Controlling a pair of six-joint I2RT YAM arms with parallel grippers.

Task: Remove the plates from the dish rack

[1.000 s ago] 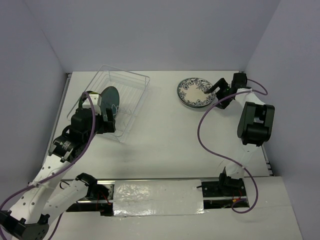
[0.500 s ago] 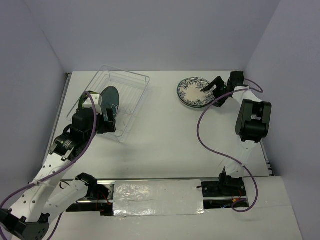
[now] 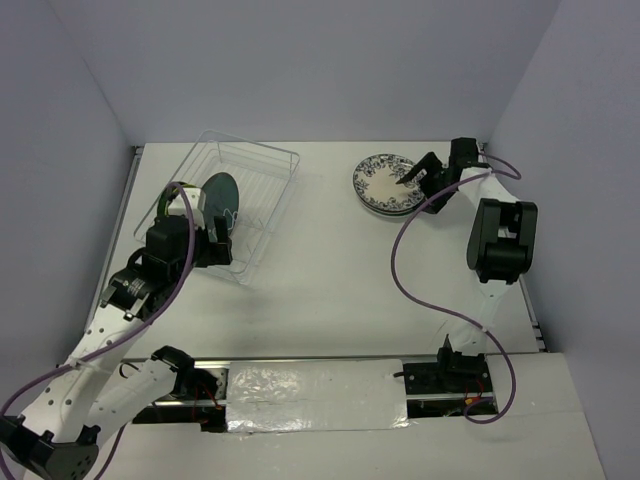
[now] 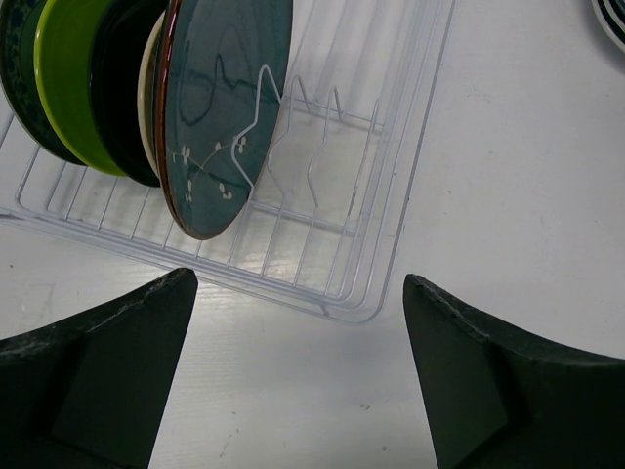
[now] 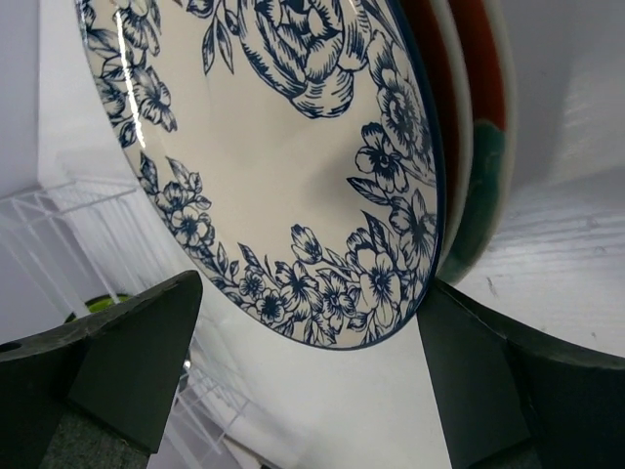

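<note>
My right claw, sprung wide, has edged across the blue-floral plate stacked on the table; my left claw gapes before the racked teal plate.

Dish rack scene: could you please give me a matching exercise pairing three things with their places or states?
1. teal plate
2. blue floral plate
3. left end effector

A. topping the stack on the table
B. open, in front of the dish rack
C. upright in the dish rack

Pairs: 1-C, 2-A, 3-B.
</note>
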